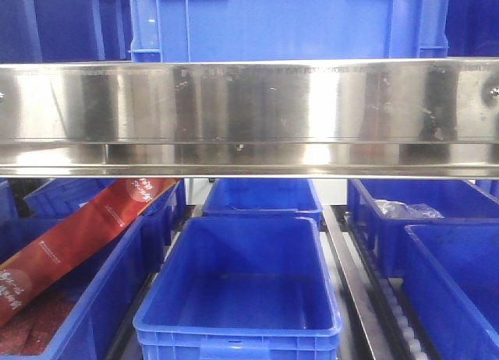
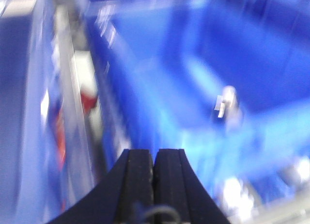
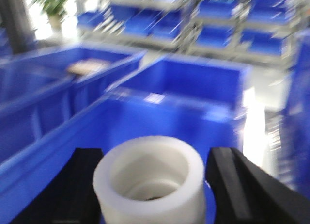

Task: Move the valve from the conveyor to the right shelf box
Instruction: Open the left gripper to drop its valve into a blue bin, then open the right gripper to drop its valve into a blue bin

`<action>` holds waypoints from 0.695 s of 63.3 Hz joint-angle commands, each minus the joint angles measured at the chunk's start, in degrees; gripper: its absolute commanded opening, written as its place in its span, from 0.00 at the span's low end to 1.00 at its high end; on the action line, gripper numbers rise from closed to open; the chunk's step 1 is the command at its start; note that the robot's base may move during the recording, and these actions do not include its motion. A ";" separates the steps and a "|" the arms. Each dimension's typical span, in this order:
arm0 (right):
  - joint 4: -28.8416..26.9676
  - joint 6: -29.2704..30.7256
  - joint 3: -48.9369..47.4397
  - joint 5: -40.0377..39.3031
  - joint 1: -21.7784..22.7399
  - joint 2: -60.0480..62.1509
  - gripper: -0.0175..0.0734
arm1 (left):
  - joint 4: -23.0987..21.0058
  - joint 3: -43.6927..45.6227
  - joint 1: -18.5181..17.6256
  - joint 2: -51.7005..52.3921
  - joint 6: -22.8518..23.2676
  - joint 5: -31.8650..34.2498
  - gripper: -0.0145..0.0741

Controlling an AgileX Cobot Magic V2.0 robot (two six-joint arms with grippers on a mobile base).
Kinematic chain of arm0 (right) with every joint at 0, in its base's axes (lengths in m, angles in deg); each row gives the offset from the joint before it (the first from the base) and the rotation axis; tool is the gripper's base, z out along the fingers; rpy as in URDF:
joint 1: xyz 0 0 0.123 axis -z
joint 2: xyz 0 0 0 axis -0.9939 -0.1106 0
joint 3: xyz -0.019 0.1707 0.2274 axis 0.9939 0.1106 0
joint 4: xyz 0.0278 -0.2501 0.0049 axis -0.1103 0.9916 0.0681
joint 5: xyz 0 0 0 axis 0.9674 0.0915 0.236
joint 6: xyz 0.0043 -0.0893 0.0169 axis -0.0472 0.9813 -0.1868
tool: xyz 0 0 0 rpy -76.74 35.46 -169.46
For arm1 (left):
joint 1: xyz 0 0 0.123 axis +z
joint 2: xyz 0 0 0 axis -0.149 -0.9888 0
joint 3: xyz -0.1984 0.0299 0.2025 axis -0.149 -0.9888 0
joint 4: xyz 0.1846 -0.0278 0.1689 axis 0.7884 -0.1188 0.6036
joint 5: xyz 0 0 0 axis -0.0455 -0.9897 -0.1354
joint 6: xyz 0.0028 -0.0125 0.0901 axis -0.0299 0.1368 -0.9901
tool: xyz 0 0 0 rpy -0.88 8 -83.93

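In the right wrist view a white valve (image 3: 150,178), its hollow round end facing the camera, sits between the black fingers of my right gripper (image 3: 156,155), which is shut on it. It hangs over the rim of a blue shelf box (image 3: 193,83). My left gripper (image 2: 154,153) is shut with nothing between its fingers, over a blurred blue box (image 2: 193,78) that has a small metallic piece (image 2: 225,105) inside. The conveyor is out of view. Neither gripper appears in the front view.
A stainless shelf rail (image 1: 249,114) crosses the front view. Below it stand blue boxes: an empty one in the middle (image 1: 242,282), one on the right (image 1: 460,282), and one on the left holding red packaging (image 1: 86,235). More shelves with blue boxes (image 3: 218,15) stand behind.
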 commanded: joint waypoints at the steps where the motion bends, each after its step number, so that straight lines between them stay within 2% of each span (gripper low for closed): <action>1: -0.14 0.34 -0.96 -4.96 -1.58 -3.25 0.01 | -0.43 -4.53 0.18 4.89 0.09 2.18 0.04; 17: -1.30 0.34 -0.96 -5.88 -2.34 -12.64 0.03 | -1.04 -8.36 0.18 12.52 0.09 2.64 0.04; 20: -1.30 0.34 -0.96 -5.99 -2.34 -13.22 0.10 | -1.04 -8.36 0.18 13.02 0.09 2.95 0.04; 30: -1.30 0.34 -0.96 -5.88 -2.34 -13.77 0.55 | -1.04 -8.36 0.18 13.80 0.09 3.08 0.04; 33: -1.30 0.34 -0.96 -5.61 -2.34 -13.77 0.65 | -1.04 -8.36 0.18 13.80 0.09 3.08 0.04; 37: -1.30 0.34 -0.96 -4.85 -2.34 -13.54 0.71 | -1.04 -8.36 0.18 13.80 0.09 3.08 0.04; 44: -1.30 0.34 -0.96 -3.55 -2.34 -12.56 0.71 | -1.04 -8.36 0.18 13.80 0.09 3.08 0.04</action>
